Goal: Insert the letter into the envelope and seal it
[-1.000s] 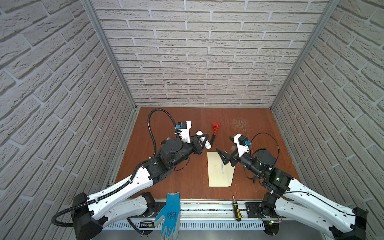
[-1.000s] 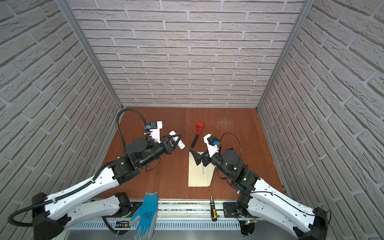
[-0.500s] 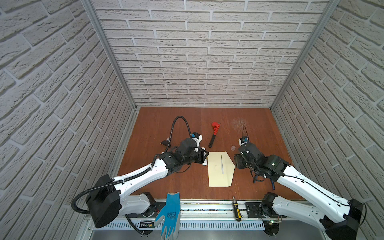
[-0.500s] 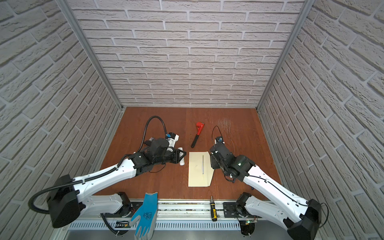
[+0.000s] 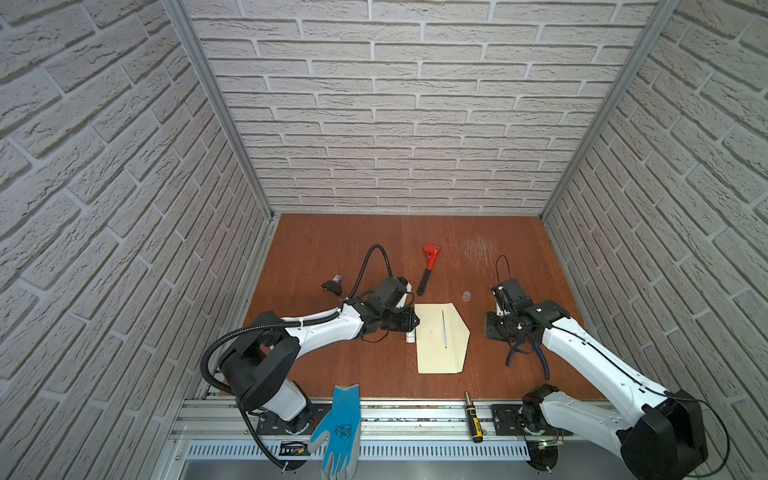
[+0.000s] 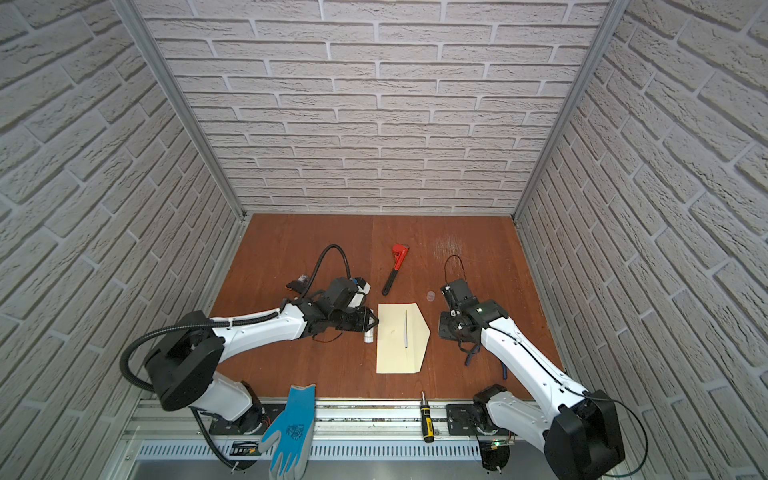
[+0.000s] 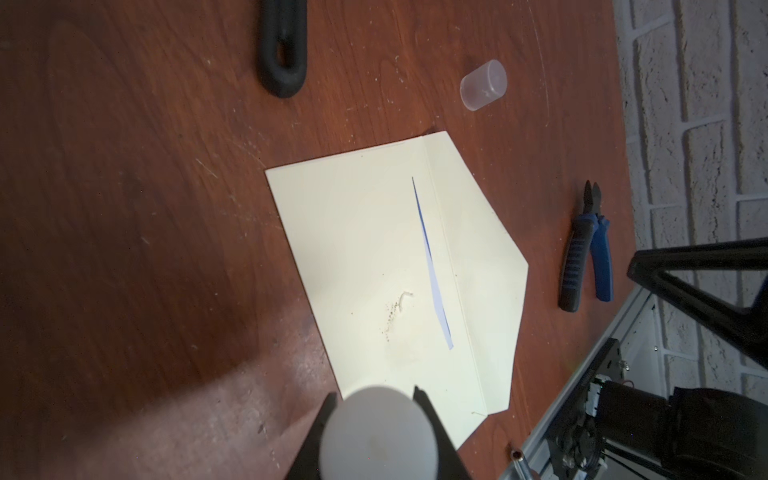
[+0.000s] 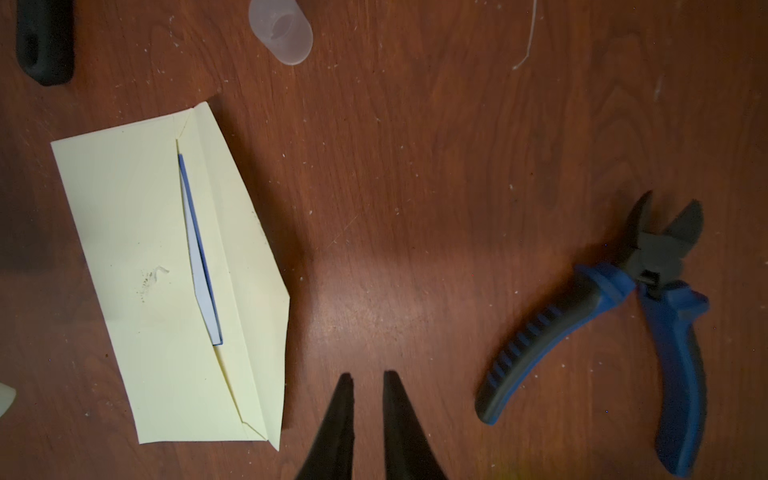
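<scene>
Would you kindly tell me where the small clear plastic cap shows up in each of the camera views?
Top views: the clear cap lies on the wood just beyond the envelope's flap corner.
Left wrist: cap near the upper edge, above the envelope.
Right wrist: cap at the top edge, partly cut off.
Shared landmark: the wrench's black handle.
</scene>
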You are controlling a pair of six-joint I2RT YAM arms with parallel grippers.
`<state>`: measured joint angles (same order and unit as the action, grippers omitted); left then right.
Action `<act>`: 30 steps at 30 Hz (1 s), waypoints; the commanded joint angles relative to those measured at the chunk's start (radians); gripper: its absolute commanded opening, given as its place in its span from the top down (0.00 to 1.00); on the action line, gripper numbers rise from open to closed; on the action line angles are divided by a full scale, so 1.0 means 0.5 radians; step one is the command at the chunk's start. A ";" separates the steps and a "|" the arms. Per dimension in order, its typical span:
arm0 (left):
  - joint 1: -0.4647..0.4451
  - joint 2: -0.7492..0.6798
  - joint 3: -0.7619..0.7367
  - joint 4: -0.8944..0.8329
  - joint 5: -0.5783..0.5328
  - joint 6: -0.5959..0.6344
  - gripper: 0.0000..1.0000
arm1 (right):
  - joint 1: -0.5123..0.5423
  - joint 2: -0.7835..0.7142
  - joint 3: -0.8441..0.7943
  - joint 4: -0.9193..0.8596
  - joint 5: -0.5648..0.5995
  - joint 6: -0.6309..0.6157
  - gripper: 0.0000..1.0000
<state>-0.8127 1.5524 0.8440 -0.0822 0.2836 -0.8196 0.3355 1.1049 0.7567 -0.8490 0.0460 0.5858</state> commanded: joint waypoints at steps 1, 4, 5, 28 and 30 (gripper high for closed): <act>0.037 0.080 0.096 0.088 0.146 -0.005 1.00 | -0.025 0.086 -0.028 0.152 -0.170 -0.045 0.84; 0.069 0.166 0.136 0.099 0.241 -0.005 1.00 | -0.053 0.178 -0.050 0.222 -0.228 -0.063 0.84; 0.077 0.191 0.148 0.100 0.270 -0.002 1.00 | -0.064 0.203 -0.060 0.246 -0.244 -0.069 0.84; 0.132 0.584 0.087 0.310 0.473 -0.076 1.00 | -0.077 0.597 0.082 0.389 -0.851 -0.216 0.89; 0.128 0.592 0.079 0.326 0.473 -0.087 1.00 | -0.048 0.603 0.101 0.388 -0.861 -0.210 0.90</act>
<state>-0.7464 1.8198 0.9054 0.0437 0.5144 -0.8570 0.2920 1.4021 0.7799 -0.6472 -0.3458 0.4934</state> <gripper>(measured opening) 0.275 0.106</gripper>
